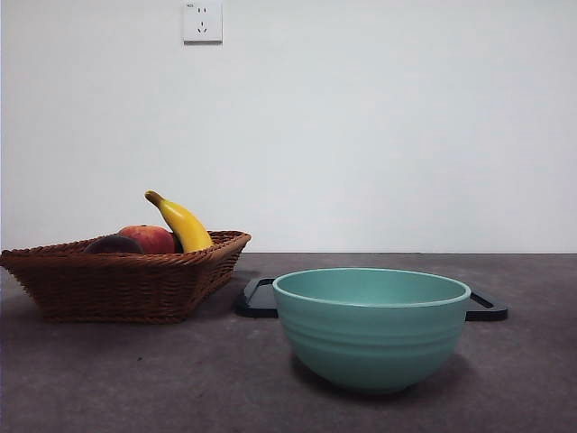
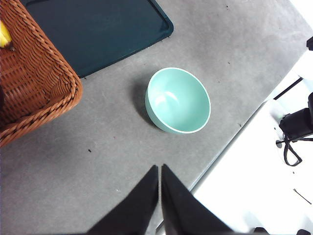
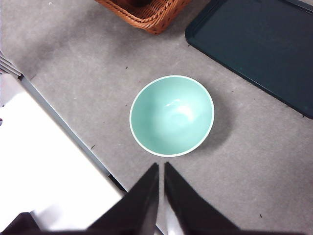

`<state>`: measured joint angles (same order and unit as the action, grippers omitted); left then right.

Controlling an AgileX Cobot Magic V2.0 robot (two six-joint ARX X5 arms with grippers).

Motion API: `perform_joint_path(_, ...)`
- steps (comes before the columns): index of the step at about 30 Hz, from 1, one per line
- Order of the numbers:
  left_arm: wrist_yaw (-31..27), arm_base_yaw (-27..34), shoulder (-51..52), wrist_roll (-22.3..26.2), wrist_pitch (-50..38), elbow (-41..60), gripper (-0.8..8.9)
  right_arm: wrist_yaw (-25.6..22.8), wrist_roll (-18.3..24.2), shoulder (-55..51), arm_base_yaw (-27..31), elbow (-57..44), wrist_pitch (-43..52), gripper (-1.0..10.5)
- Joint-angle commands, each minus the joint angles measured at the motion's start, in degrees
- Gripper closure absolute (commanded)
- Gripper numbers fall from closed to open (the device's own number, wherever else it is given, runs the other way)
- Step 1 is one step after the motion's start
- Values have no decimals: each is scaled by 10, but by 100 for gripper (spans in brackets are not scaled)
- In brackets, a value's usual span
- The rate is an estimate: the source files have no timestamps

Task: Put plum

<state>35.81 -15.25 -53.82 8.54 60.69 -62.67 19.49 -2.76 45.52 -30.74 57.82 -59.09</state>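
Note:
The plum [image 1: 113, 244] is a dark maroon fruit lying in the wicker basket [image 1: 126, 280] at the left, only its top showing over the rim. In both wrist views the plum shows only in part. My left gripper [image 2: 160, 169] hangs shut and holds nothing, high above the table's near edge, short of the bowl. My right gripper [image 3: 161, 168] is shut too and holds nothing, above the table edge near the bowl. Neither arm appears in the front view.
A red-orange fruit [image 1: 149, 238] and a yellow banana [image 1: 183, 223] share the basket [image 2: 34, 78] [image 3: 144, 12]. A teal bowl [image 1: 370, 327] [image 2: 178, 100] [image 3: 171, 115] stands empty in the middle front. Behind it lies a dark flat tray [image 1: 261, 298] [image 2: 98, 29] [image 3: 259, 49].

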Motion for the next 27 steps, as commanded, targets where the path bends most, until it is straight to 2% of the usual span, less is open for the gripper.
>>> perform_joint_path(1,2,-2,-3,11,-2,-6,807,0,4,4,-3,9,5,939)
perform_joint_path(16,2,-2,7,10,-6,-6,807,0,4,4,-3,9,5,939)
perform_joint_path(19,-3,4,27,26,-25,-6,807,0,4,4,-3,9,5,939)
perform_joint_path(22,-12,30,62,57,-111,-4,807,0,4,4,-3,9,5,939)
perform_joint_path(27,-55,94,147,58,-325,48,807,0,4,4,-3,10,5,939)
